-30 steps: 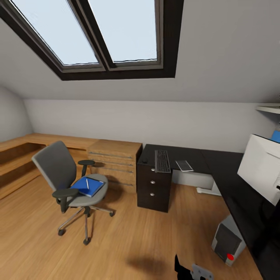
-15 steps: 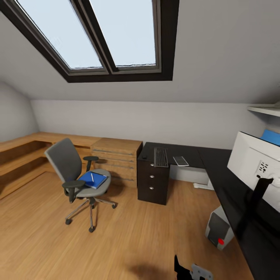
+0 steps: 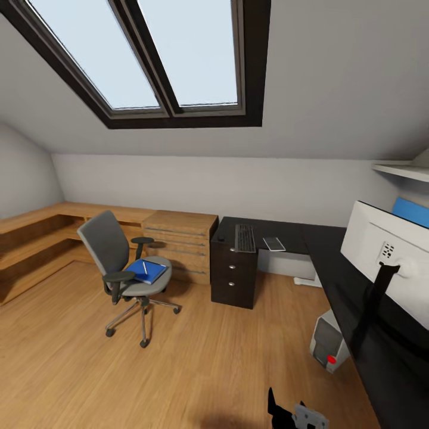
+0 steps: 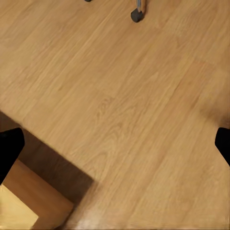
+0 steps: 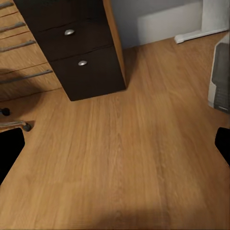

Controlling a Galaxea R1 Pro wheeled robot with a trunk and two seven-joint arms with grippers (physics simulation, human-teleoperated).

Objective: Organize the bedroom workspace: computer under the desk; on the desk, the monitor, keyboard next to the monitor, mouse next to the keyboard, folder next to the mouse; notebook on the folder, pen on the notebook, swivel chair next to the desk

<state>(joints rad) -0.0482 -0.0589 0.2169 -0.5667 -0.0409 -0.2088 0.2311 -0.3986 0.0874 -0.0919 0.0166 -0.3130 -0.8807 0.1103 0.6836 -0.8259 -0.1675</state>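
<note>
The grey swivel chair [image 3: 110, 256] stands on the wood floor, left of the black desk [image 3: 292, 229]. On its seat lies the blue folder [image 3: 146, 271] with the pale pen [image 3: 145, 267] on top. The keyboard [image 3: 245, 238], the small mouse [image 3: 221, 239] and the grey notebook [image 3: 274, 243] lie on the desk's far wing. At the right the monitor [image 3: 387, 253] stands on the desk with its white back to me. The computer [image 3: 326, 344] sits on the floor under it. My left gripper [image 4: 115, 146] and right gripper [image 5: 115, 146] hang open over bare floor.
The black three-drawer unit [image 3: 234, 277] adjoins a light-wood drawer chest [image 3: 179, 238] and low wood shelves [image 3: 36, 238] along the left wall. A skylight slopes overhead. A chair caster [image 4: 136, 15] and a wood box [image 4: 28, 201] lie near my left gripper.
The whole head view has shifted: the camera has drawn back, so the chair and desk look smaller and more of the monitor shows. Nothing in the room itself has moved.
</note>
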